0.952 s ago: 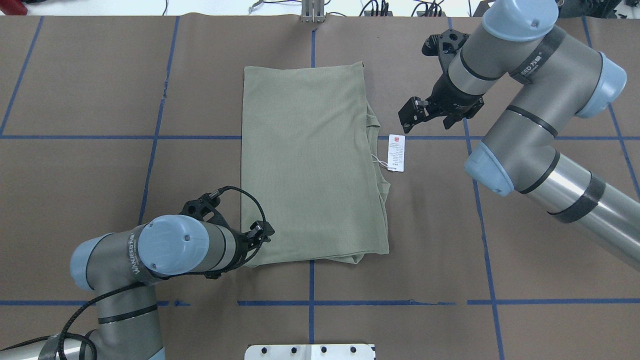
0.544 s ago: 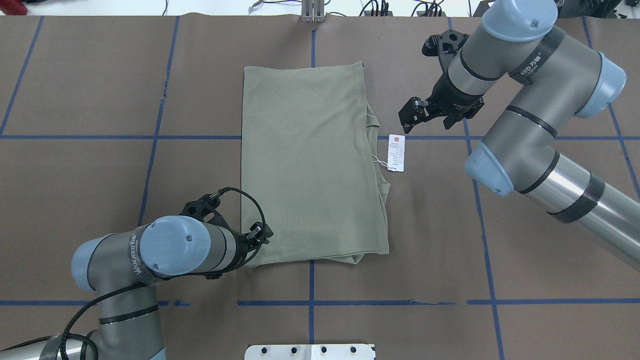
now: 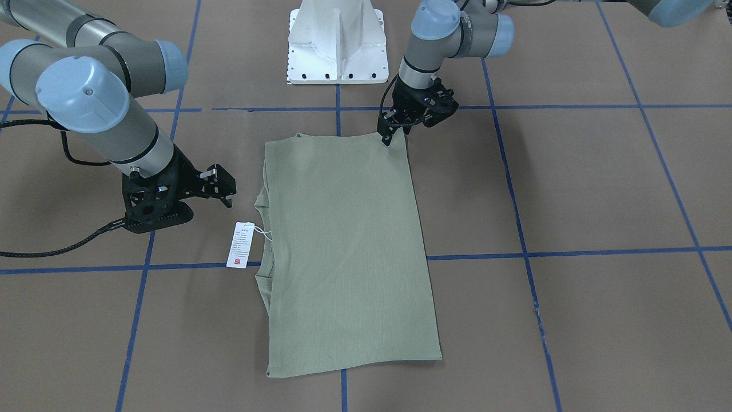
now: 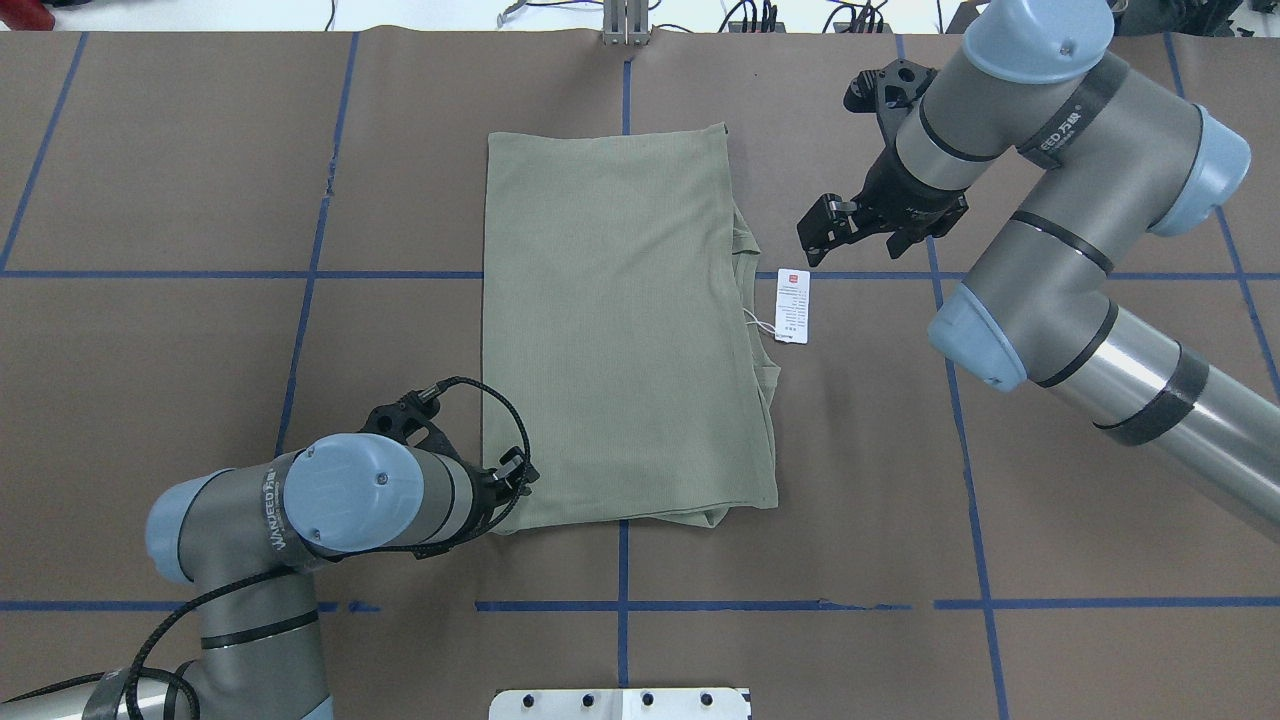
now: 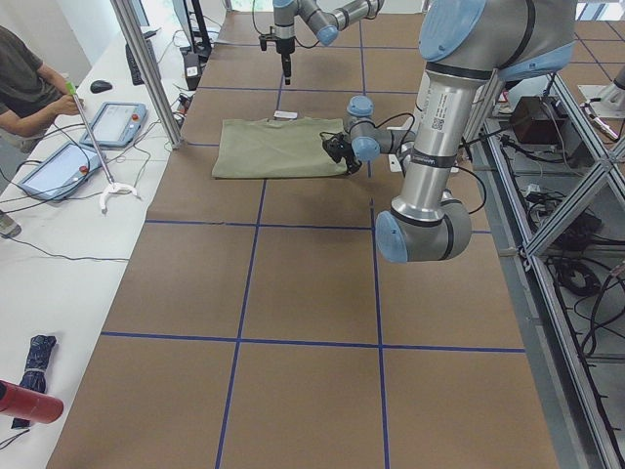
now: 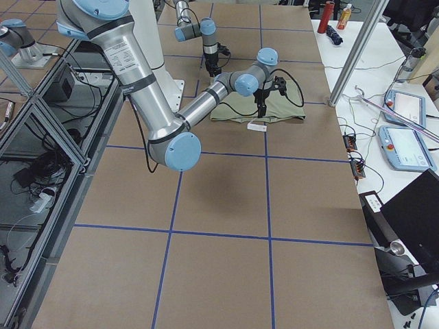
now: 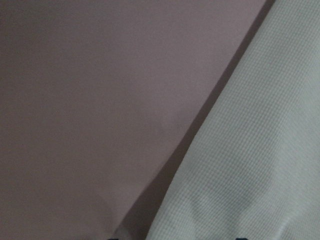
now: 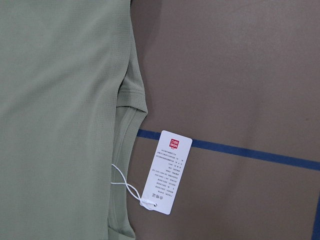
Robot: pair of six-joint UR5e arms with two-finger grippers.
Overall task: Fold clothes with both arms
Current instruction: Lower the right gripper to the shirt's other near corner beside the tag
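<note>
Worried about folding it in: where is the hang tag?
Overhead view: the hang tag lies on the table just right of the shirt, by its collar, near the right gripper.

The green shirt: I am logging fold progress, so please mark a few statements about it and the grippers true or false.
1. The shirt lies folded into a rectangle on the table. True.
2. The hang tag lies on top of the shirt. False: it lies on the table beside the shirt.
3. The right gripper holds the hang tag. False: it is apart from the tag, with nothing in it.
4. The left gripper is at a shirt corner on the robot's side. True.
</note>
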